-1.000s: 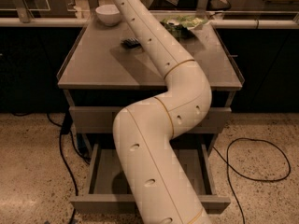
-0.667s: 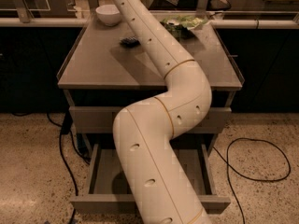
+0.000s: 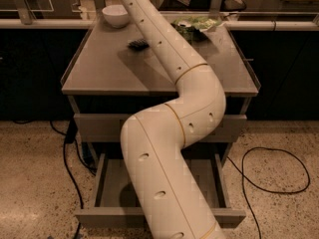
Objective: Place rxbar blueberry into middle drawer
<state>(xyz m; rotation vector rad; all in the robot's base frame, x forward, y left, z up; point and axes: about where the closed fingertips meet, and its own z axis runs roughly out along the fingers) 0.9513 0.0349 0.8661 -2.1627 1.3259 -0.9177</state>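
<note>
A dark finger of my gripper shows over the grey cabinet top, left of my arm. My white arm rises from the bottom of the view, bends over the cabinet and runs past the top edge near the back. The gripper is low over the cabinet top, mostly hidden behind my arm. Below the cabinet top, a lower drawer stands pulled open, with my arm hiding much of its inside. The drawer above it is shut.
A white bowl stands at the back left of the cabinet top. A green packet lies at the back right. Black cables run over the speckled floor on both sides. A rail runs behind the cabinet.
</note>
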